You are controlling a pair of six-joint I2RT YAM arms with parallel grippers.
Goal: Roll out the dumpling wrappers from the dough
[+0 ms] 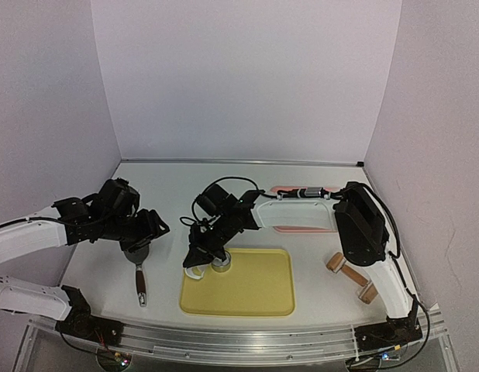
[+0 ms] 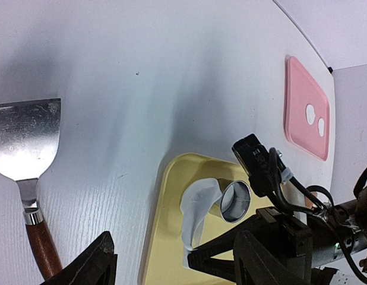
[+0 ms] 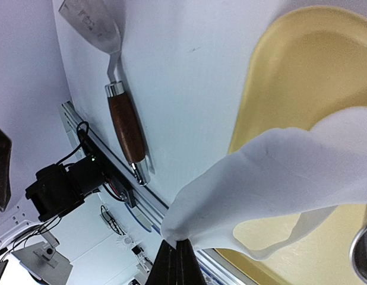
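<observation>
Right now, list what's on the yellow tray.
The metal ring cutter stands on the yellow tray; the right end effector holds the dough sheet over its edge, hiding what lies beneath.

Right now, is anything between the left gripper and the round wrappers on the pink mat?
Yes. The right arm, with the right gripper pinching the dough sheet, stretches between the left gripper and the dumpling wrappers.

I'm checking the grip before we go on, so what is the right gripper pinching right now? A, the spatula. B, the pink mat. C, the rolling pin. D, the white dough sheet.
D: the right wrist view shows the right gripper shut on an edge of the dough sheet, lifted above the yellow tray; the spatula lies untouched on the table.
</observation>
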